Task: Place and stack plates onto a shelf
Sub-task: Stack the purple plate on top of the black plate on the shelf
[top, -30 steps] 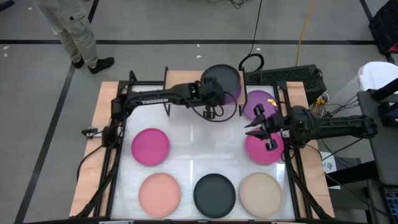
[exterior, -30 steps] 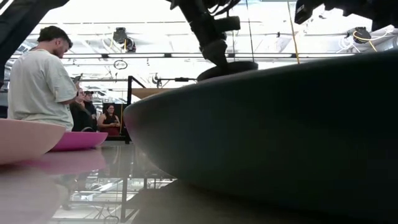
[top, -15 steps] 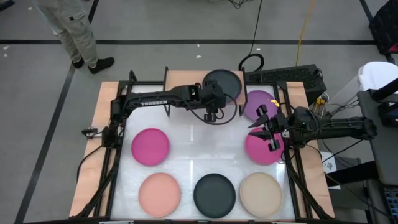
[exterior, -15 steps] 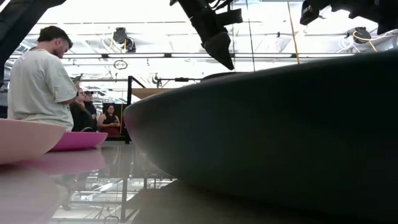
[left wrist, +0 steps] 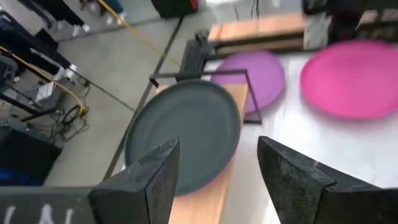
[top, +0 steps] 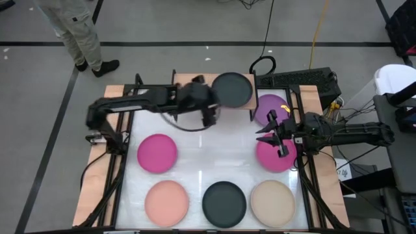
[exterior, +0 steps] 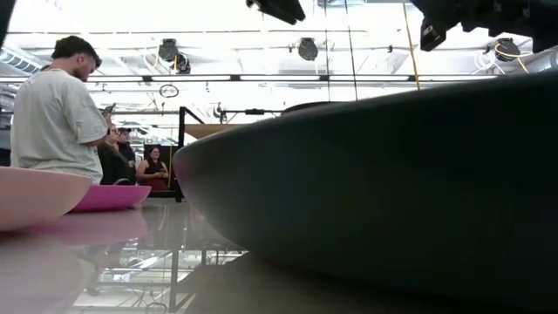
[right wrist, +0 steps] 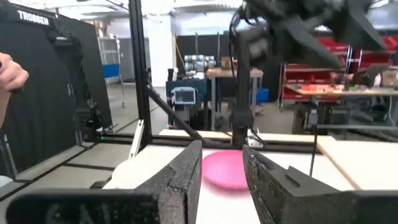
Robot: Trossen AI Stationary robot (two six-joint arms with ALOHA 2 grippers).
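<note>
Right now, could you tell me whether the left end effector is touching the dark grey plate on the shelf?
Apart: the left wrist view shows the left end effector open, the dark grey plate beyond its fingers.

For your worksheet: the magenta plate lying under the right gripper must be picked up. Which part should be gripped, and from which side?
Probably its rim. The magenta plate lies flat on the table, so only the thin edge offers purchase. The right gripper, open above its left edge, could come down there, one finger over the rim and one under.

In the high view the left arm [top: 156, 101] is smeared by motion blur. A plate under the dark grey plate [left wrist: 183, 137] shows only a thin pink edge. In the low view a near dark plate [exterior: 392, 192] fills much of the frame, hiding the table behind it.
</note>
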